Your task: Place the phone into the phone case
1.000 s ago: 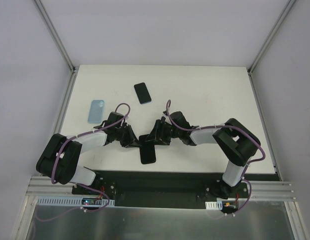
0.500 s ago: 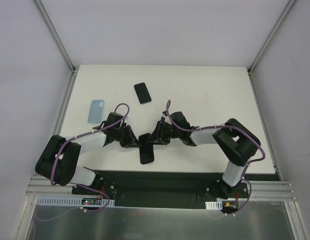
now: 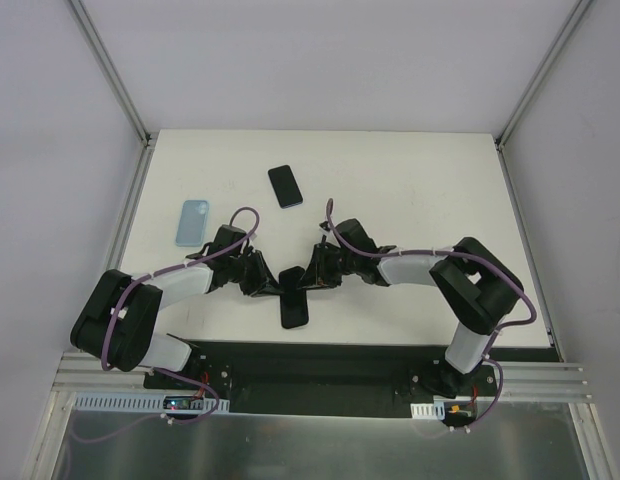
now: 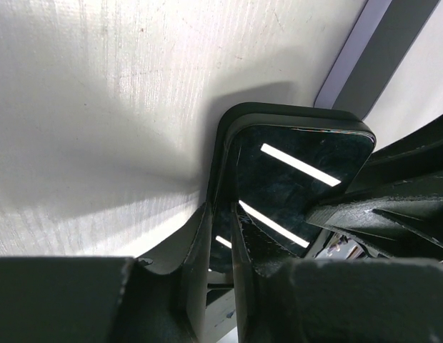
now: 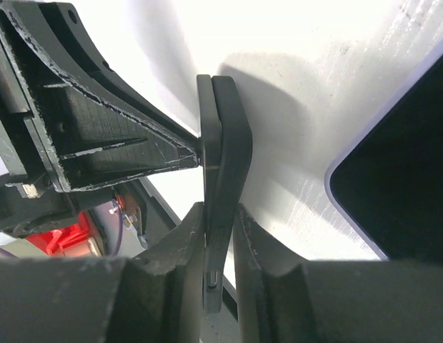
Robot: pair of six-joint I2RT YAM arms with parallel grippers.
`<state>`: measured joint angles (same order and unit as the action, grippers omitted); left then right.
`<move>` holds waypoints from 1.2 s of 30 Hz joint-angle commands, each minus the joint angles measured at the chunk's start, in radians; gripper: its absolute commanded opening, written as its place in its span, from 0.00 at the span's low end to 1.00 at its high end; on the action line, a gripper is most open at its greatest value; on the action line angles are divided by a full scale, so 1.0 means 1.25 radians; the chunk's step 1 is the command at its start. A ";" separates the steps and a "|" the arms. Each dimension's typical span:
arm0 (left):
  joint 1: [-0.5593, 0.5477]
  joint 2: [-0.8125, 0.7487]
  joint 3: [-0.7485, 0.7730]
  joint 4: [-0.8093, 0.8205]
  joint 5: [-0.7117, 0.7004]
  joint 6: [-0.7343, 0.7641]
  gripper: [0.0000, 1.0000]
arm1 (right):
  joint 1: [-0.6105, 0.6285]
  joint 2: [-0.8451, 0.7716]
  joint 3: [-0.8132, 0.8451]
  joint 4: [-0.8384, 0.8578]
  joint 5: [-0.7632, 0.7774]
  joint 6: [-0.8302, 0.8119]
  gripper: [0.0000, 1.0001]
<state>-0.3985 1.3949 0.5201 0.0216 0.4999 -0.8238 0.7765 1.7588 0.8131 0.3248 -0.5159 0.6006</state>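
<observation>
A black phone case (image 3: 292, 277) is held on edge just above the table between both arms. In the left wrist view its rim (image 4: 229, 128) frames the phone (image 4: 293, 186), whose glossy dark screen reflects ceiling lights. My left gripper (image 4: 223, 214) (image 3: 273, 283) is shut on the near edge of case and phone. Seen edge-on in the right wrist view, the thin phone (image 5: 204, 121) lies against the thicker case (image 5: 232, 143). My right gripper (image 5: 220, 211) (image 3: 308, 278) is shut on them from the opposite side. A left finger (image 5: 100, 136) meets the phone.
A dark slab with a lilac edge (image 3: 295, 311) (image 5: 400, 179) lies flat just behind the held case, under my right gripper. Another black phone (image 3: 284, 186) lies farther back. A light blue case (image 3: 193, 221) lies at the left, beside the left arm.
My right gripper has closed from wide open onto the case and phone. The held case has shifted slightly away from the table's front edge. The left grip has stayed the same.
</observation>
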 commanded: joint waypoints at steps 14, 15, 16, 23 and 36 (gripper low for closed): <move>0.117 -0.205 0.041 -0.061 0.150 0.104 0.68 | -0.072 -0.201 0.027 -0.146 -0.090 -0.289 0.03; 0.118 -0.219 0.049 -0.061 0.178 0.113 0.70 | -0.080 -0.214 0.023 -0.125 -0.123 -0.285 0.03; 0.118 -0.238 0.055 -0.059 0.189 0.120 0.72 | -0.087 -0.236 0.021 -0.116 -0.144 -0.285 0.03; 0.118 -0.280 0.010 0.175 0.362 0.036 0.79 | -0.111 -0.315 0.028 -0.051 -0.254 -0.255 0.03; 0.102 -0.247 -0.043 0.465 0.443 -0.086 0.70 | -0.114 -0.347 0.026 0.102 -0.306 -0.116 0.04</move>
<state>-0.2565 1.0805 0.4740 0.4572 1.0065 -0.9016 0.6380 1.3750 0.8261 0.2626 -0.8238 0.3645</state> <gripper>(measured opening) 0.724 0.196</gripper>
